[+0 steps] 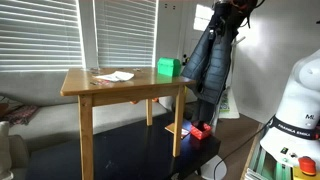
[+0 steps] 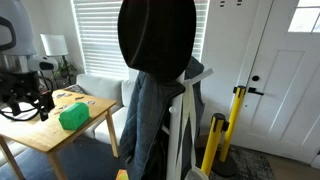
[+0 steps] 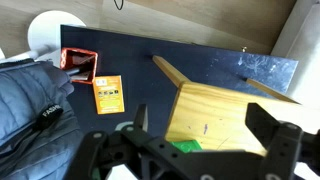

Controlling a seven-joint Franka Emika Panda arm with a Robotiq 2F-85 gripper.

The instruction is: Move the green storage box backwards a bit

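Note:
The green storage box (image 1: 168, 67) is a small bright green cube at one end of the wooden table (image 1: 100, 88), near the coat rack. It also shows in an exterior view (image 2: 73, 117) and, partly hidden behind the gripper body, in the wrist view (image 3: 183, 146). My gripper (image 2: 25, 100) hangs above the table, apart from the box. In the wrist view its fingers (image 3: 205, 125) are spread wide and hold nothing, well above the table top (image 3: 225, 105).
White papers (image 1: 115, 75) lie mid-table. A coat rack with a dark jacket (image 1: 212, 60) and a black hat (image 2: 155, 35) stands beside the box's end of the table. A red box (image 3: 80, 62) and an orange booklet (image 3: 107, 92) lie on the dark surface that the table stands on.

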